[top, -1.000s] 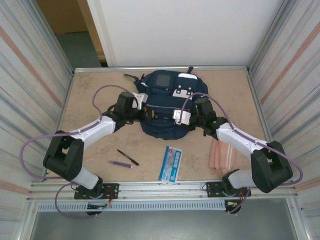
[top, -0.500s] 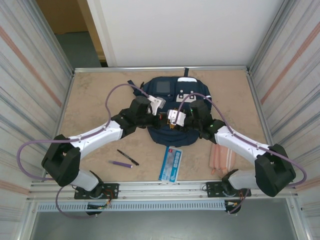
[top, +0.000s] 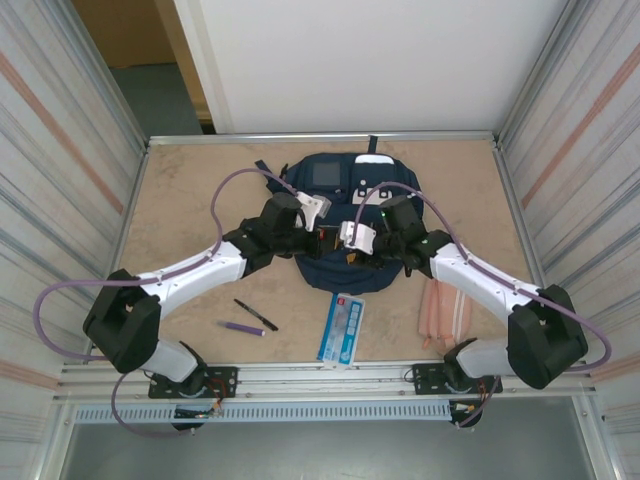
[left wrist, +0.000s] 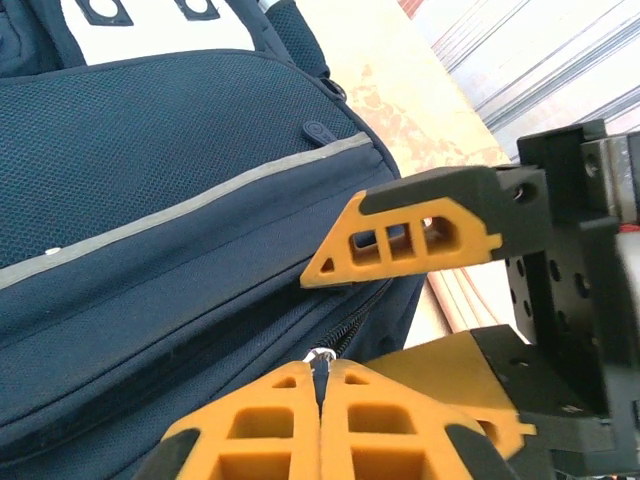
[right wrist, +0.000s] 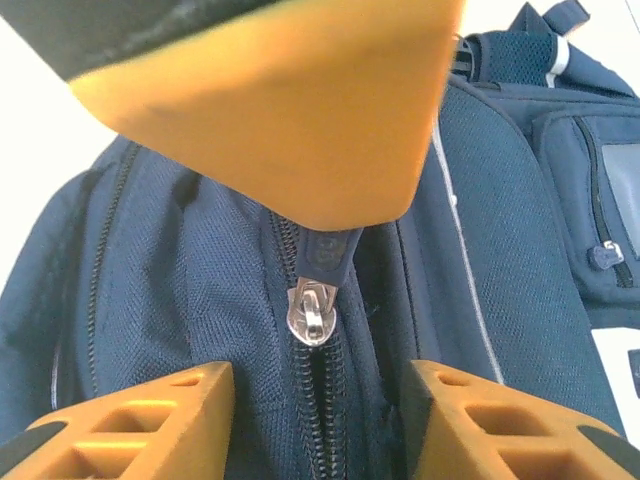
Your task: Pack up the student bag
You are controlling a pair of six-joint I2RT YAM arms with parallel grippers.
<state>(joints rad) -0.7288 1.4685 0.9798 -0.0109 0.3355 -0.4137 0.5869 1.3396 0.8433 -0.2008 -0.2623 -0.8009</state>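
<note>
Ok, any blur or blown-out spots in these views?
Right wrist: the left tool looms out of focus, the silver metal zipper pull is sharp, the background is blown out. Left wrist: the navy-blue fabric backpack is crisp. Top external: evenly lit.

No legible text; print on blue-white packet (top: 341,328) too small.

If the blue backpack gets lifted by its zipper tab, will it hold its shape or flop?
Likely flops: the backpack is soft fabric, lying slumped and fairly flat, so probably light too. The zipper tab is small and may slip.
</note>
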